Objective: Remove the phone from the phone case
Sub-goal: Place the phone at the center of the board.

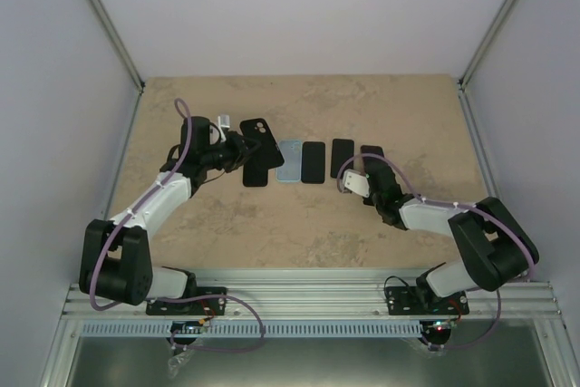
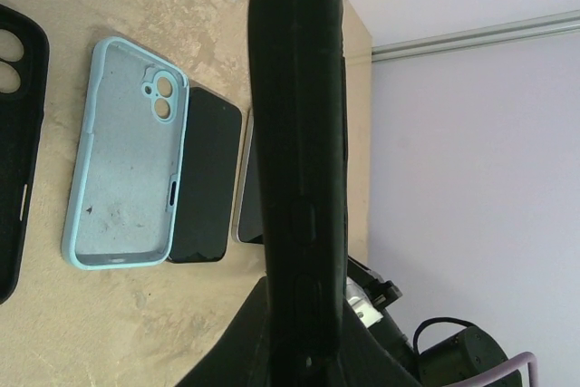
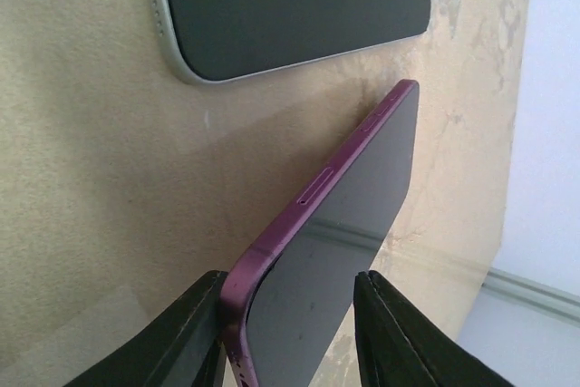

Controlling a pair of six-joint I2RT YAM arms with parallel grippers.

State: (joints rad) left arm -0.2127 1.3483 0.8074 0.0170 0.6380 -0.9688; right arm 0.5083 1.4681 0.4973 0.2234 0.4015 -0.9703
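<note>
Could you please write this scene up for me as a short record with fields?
left gripper: holds black case, lifted, edge-on to its camera
right gripper: opening around purple phone, tilted
blue case: empty, flat on table
black phone: flat, beside blue case
silver-edged phone: flat, beyond purple phone

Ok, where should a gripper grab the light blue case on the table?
Probably the rim of a short end, from above: one finger inside the hollow, one outside. The light blue case lies flat, open side up, and a black phone sits against one long side.
</note>
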